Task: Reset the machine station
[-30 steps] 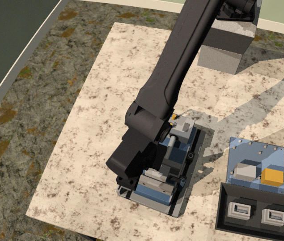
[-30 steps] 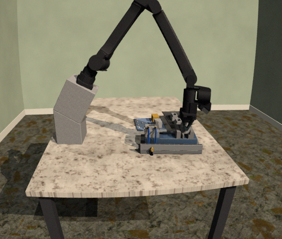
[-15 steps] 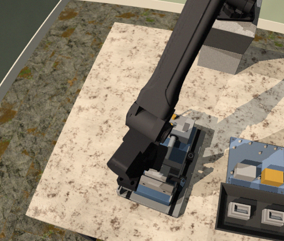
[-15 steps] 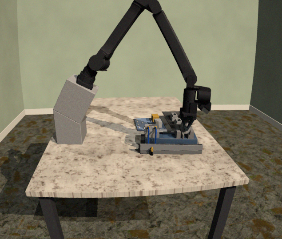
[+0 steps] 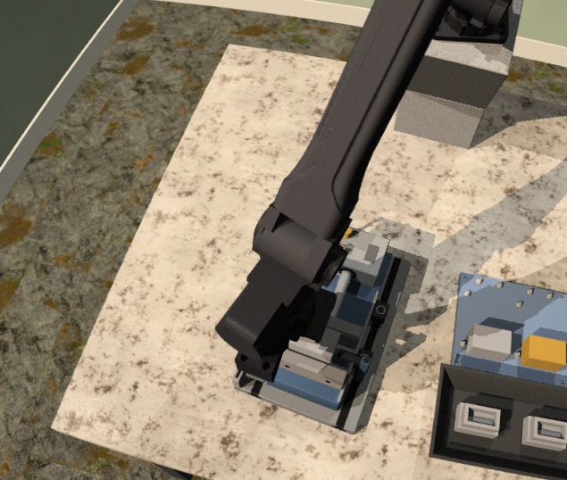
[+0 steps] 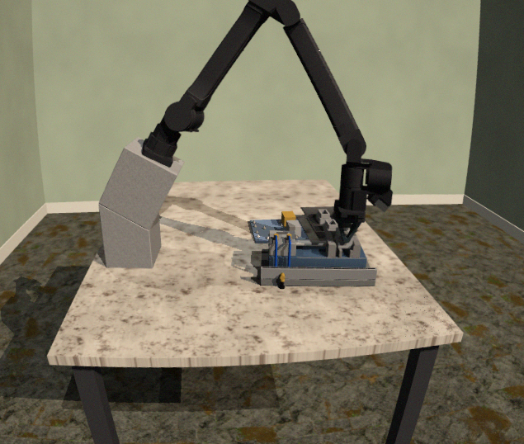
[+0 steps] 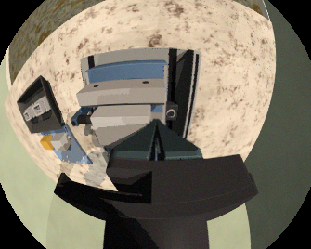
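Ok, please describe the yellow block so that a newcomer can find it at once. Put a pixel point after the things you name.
On the table (image 5: pixel 170 268) (image 6: pixel 252 314) (image 7: pixel 236 70), find the blue plate (image 5: pixel 485 310) (image 7: pixel 78 150) beside the black tray (image 5: pixel 516 394) (image 7: pixel 31 124). The block (image 5: pixel 543 351) (image 6: pixel 288 217) (image 7: pixel 46 141) sits at the plate's tray end. It is plain yellow; the block (image 5: pixel 489 343) (image 6: pixel 294 227) (image 7: pixel 60 140) next to it is gray.
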### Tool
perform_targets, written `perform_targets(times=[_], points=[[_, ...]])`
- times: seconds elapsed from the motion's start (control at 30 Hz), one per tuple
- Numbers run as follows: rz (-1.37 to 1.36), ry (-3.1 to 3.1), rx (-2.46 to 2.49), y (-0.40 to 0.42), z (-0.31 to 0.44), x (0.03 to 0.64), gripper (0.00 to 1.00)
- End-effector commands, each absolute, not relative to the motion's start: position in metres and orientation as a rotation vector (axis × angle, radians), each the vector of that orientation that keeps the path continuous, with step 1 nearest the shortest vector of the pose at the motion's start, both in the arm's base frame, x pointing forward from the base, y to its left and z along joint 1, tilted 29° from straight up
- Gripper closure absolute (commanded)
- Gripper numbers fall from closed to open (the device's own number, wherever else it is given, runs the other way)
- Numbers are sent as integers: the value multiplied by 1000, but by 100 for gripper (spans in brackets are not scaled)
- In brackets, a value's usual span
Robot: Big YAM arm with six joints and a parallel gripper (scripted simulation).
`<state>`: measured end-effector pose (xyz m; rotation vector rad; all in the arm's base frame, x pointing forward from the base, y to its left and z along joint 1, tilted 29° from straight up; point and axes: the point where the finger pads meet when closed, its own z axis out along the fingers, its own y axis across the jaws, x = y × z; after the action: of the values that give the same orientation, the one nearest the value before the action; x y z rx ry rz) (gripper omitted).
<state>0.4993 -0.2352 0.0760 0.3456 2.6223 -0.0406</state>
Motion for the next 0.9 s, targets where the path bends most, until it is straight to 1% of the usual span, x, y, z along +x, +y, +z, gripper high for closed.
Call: perform_targets(times=[0.0, 0.87], points=[[-53, 2579, 336, -230, 94, 508, 100], [-46, 2587, 337, -220, 92, 507, 100]])
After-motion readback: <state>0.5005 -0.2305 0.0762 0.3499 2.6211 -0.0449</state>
